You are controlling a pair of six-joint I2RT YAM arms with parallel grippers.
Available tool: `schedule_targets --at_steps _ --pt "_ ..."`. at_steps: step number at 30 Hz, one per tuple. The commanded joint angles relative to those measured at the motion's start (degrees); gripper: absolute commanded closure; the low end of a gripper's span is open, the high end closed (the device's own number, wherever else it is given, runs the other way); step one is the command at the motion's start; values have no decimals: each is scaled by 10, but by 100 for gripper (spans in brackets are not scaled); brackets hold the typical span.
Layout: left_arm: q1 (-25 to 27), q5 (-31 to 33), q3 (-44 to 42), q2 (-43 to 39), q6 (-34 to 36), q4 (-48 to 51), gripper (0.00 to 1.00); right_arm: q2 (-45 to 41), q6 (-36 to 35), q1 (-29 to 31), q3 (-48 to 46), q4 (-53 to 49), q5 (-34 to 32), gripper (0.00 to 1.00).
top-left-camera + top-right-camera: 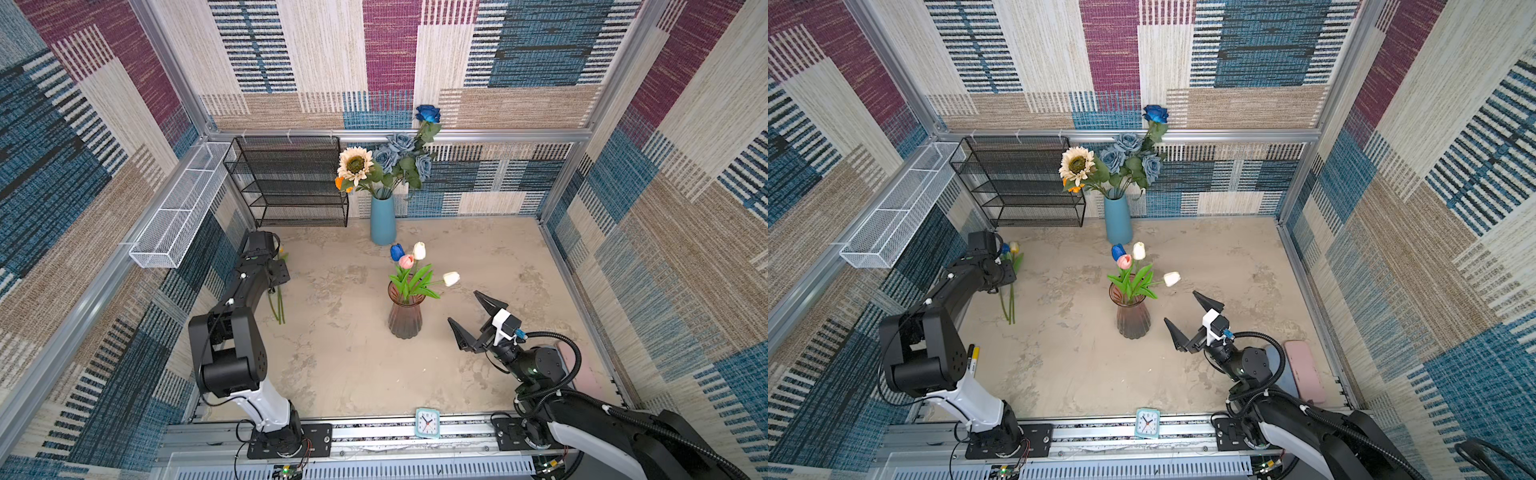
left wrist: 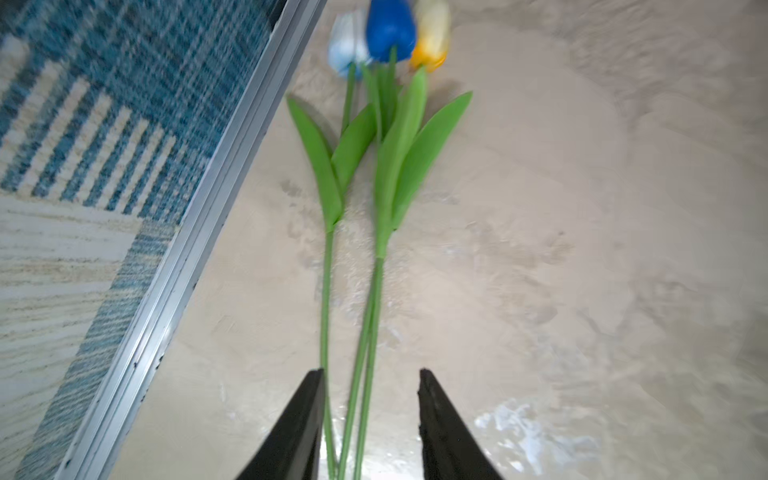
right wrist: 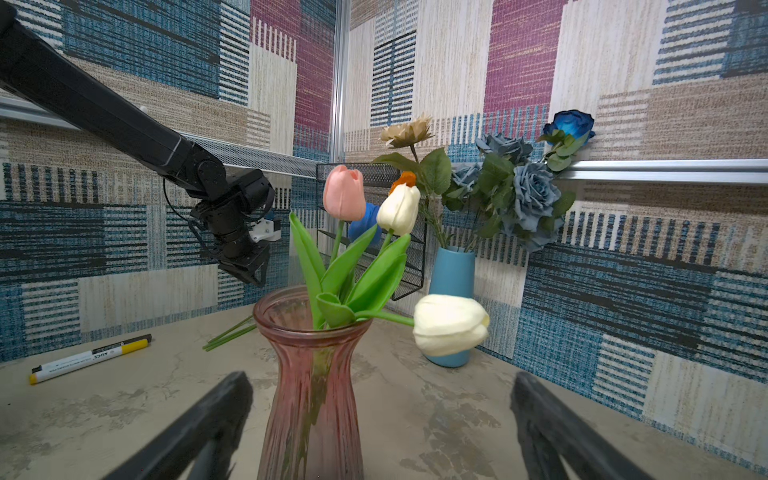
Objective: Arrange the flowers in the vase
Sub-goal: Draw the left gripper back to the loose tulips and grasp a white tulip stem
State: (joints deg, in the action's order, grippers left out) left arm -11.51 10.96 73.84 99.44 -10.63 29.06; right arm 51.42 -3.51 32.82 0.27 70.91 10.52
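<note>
Three loose tulips lie on the table by the left wall, with blue (image 2: 390, 29), pale white-blue (image 2: 345, 45) and yellow (image 2: 432, 41) heads. Their green stems (image 2: 368, 332) run between the fingers of my left gripper (image 2: 370, 372), which stands open just above them. The pink glass vase (image 1: 405, 316) at mid-table holds blue, pink and two white tulips (image 1: 419, 250). My right gripper (image 1: 463, 306) is wide open just right of that vase, holding nothing. At the back, a blue vase (image 1: 383, 220) holds a sunflower (image 1: 354, 165) and roses (image 1: 399, 153).
A black mesh shelf (image 1: 291, 183) stands at the back left, and a white wire basket (image 1: 178, 216) hangs on the left wall. A small clock (image 1: 427, 423) sits on the front rail. A marker (image 3: 91, 357) lies front left, a pink case (image 1: 1304, 370) front right.
</note>
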Motion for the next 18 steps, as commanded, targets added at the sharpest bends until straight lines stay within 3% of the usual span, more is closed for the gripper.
schedule_targets --at_steps 1,9,18 --pt "-22 11 35 37 5 78 60 4 0 1 -1 11 1 0" --pt "-46 -17 139 166 45 136 63 2 -2 1 -1 9 0 0" --pt "-47 -7 177 229 63 147 63 4 -3 1 -1 10 0 0"
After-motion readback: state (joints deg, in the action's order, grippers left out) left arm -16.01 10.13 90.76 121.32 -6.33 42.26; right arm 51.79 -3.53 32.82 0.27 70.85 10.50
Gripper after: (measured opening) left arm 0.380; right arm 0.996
